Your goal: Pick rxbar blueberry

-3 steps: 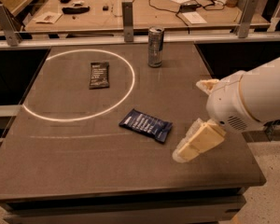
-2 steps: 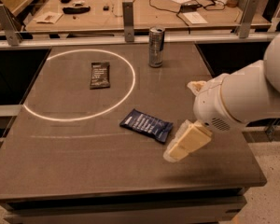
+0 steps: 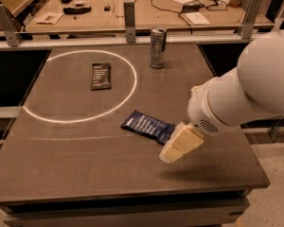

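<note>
The rxbar blueberry [image 3: 146,126] is a flat navy-blue wrapped bar with white text. It lies on the dark table just below the white circle's lower right edge. My gripper [image 3: 178,144] hangs from the white arm on the right, its cream-coloured tip just right of and over the bar's right end. A smaller black-brown bar [image 3: 101,75] lies inside the circle.
A silver can [image 3: 157,48] stands upright at the table's far middle. A white circle [image 3: 80,86] is marked on the table's left half. A rail with metal posts [image 3: 129,15] runs behind the table, with a cluttered workbench beyond. The table's front edge [image 3: 132,195] is near.
My gripper and arm have moved left and a little down, from well right of the blue bar to its right end. The bars and the can have not moved.
</note>
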Controlling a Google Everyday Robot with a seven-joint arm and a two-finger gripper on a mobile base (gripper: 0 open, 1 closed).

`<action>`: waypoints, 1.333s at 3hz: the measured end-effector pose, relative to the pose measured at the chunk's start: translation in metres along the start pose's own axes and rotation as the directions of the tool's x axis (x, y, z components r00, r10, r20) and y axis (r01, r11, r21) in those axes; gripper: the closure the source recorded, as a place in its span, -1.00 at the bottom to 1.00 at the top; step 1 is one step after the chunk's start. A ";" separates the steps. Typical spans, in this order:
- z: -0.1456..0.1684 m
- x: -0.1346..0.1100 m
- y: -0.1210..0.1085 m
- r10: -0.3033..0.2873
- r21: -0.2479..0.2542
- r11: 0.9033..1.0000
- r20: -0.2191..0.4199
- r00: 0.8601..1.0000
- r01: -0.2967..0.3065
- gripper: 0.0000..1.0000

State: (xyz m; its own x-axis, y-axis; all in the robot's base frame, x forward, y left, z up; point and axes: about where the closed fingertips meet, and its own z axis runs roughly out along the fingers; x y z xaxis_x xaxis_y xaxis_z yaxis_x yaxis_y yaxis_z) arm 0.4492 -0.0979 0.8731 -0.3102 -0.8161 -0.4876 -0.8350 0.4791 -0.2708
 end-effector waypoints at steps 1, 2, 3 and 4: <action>0.000 -0.002 0.002 -0.003 -0.010 1.000 0.008 1.000 0.004 -1.00; 0.005 -0.015 0.019 0.001 -0.065 0.998 0.007 1.000 0.000 -1.00; 0.011 -0.028 0.037 0.022 -0.100 0.995 -0.002 1.000 -0.022 -1.00; 0.021 -0.033 0.052 0.055 -0.145 0.988 -0.021 0.998 -0.058 -1.00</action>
State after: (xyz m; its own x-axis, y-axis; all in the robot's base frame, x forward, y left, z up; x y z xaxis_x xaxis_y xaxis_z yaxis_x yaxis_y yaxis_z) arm 0.4257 -0.0394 0.8575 -0.3654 -0.7950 -0.4842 -0.8727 0.4735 -0.1188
